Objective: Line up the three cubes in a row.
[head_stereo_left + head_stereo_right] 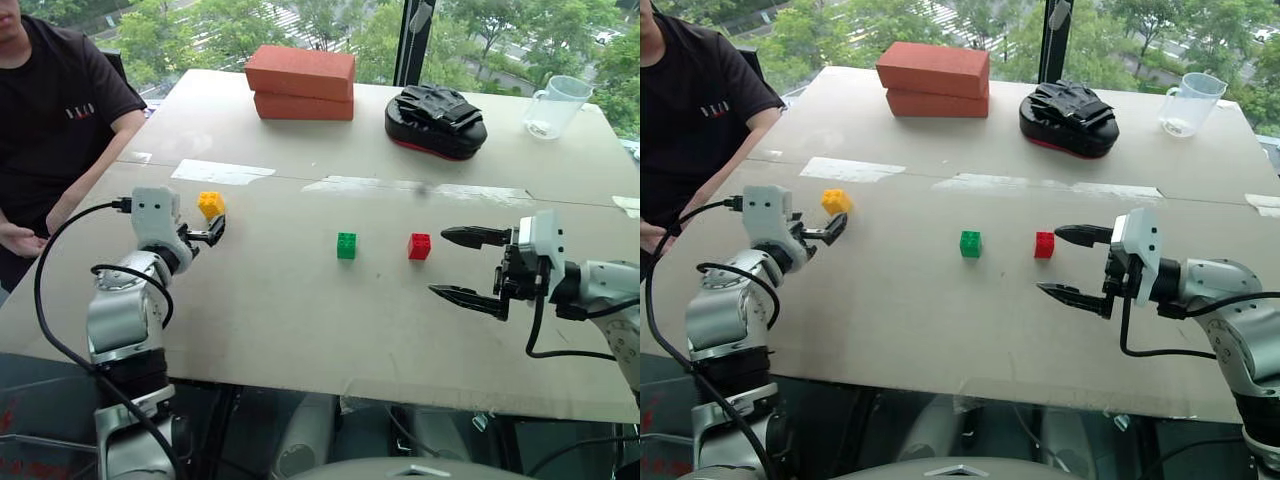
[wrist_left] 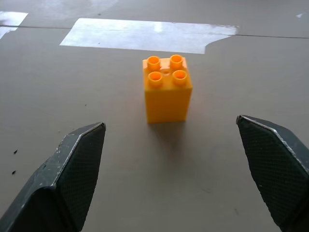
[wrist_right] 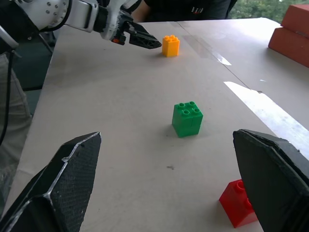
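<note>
both end effectors, left (image 1: pixel 213 237) and right (image 1: pixel 468 266), wide open

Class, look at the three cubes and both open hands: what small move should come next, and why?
Probably ease the open left hand forward around the yellow cube, which stands apart from the green cube and red cube.

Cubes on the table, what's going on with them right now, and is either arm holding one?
Neither arm holds anything. The left gripper is open just short of the yellow cube, which stands free on the table. The green cube and red cube sit side by side mid-table with a gap between them. The right gripper is open beside the red cube, not touching it. The yellow cube is off to the left and farther back, out of line.
</note>
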`<state>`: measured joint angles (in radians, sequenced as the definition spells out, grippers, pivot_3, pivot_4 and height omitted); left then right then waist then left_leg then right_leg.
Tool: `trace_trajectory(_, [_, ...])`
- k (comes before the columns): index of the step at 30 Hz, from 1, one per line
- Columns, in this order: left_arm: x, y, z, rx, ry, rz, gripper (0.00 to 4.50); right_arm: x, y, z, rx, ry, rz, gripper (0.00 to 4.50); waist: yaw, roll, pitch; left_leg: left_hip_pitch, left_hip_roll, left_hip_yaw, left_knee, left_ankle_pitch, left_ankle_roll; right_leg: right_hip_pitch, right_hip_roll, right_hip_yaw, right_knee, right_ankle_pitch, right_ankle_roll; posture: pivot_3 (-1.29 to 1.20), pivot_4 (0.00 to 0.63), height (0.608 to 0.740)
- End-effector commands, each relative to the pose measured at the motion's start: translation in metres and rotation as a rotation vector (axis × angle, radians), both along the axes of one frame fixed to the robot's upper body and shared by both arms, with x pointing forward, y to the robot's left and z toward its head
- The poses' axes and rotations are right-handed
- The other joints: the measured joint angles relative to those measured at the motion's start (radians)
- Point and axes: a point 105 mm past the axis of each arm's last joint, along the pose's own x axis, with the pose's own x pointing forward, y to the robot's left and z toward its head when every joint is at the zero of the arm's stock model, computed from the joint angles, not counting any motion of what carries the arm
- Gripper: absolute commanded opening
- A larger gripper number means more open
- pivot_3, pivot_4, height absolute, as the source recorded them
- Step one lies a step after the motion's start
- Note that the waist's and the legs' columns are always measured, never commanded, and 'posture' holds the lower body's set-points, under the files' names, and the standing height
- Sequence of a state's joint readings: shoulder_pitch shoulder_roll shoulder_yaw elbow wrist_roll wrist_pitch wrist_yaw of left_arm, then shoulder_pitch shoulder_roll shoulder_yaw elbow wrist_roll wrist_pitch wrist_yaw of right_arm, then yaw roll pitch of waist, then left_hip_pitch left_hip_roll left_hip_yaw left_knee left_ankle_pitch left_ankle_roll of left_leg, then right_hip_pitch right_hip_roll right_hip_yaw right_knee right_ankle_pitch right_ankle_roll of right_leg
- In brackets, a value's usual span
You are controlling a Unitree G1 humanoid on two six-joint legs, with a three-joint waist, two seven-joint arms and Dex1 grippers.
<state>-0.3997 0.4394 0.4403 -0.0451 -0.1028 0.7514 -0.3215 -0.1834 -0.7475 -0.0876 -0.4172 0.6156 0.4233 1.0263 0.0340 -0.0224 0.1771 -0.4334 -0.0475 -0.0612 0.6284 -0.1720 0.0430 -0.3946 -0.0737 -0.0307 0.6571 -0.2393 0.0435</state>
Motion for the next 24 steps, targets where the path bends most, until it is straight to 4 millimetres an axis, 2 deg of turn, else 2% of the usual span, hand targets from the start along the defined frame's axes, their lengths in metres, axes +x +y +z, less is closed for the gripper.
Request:
trace_trajectory(1, [0.007,0.009,0.015,0.014,-0.044,0.053,4.45,-0.001,0.001,0.011,-0.005,-0.049,0.024,4.5,0.001,0.0,0.0,0.0,0.0,0.0,0.0,0.0,0.0,0.0,0.0,0.0,0.0,0.0,0.0,0.0,0.15,0.74])
trace_trajectory(9, [0.037,0.011,0.002,0.041,-0.019,-0.026,4.45,-0.005,-0.001,0.011,-0.019,-0.053,0.002,4.5,0.004,0.0,0.0,0.001,0.0,0.001,0.0,0.0,-0.001,-0.001,0.0,0.002,0.0,0.0,0.0,0.0,0.15,0.74])
trace_trajectory(12, [0.049,0.009,0.002,0.067,-0.033,-0.08,3.66,-0.007,-0.002,0.012,-0.019,-0.056,-0.015,4.5,0.005,0.0,0.0,0.0,0.0,0.001,0.0,-0.001,-0.001,-0.001,0.0,0.001,0.0,0.0,0.0,0.0,0.15,0.74])
trace_trajectory(17, [0.063,0.001,0.004,0.079,-0.048,-0.173,1.23,-0.009,-0.004,0.013,-0.023,-0.059,-0.039,4.5,0.005,0.0,0.0,0.0,0.0,0.002,0.0,-0.001,-0.001,-0.001,-0.001,0.002,-0.001,0.0,0.0,0.0,0.15,0.74])
trace_trajectory(22, [0.067,0.001,0.007,0.089,-0.068,-0.197,1.26,-0.012,-0.005,0.013,-0.02,-0.06,-0.063,4.5,0.001,0.0,0.0,-0.001,0.0,0.002,-0.001,-0.001,-0.001,-0.001,-0.001,0.002,-0.001,0.0,0.0,0.0,0.15,0.74])
trace_trajectory(24, [0.067,-0.007,0.013,0.077,-0.105,-0.251,1.26,-0.013,-0.005,0.012,-0.019,-0.059,-0.068,4.5,0.001,0.0,0.0,-0.001,0.0,0.002,-0.001,-0.001,-0.001,-0.001,-0.001,0.002,-0.001,0.0,0.0,0.0,0.15,0.74])
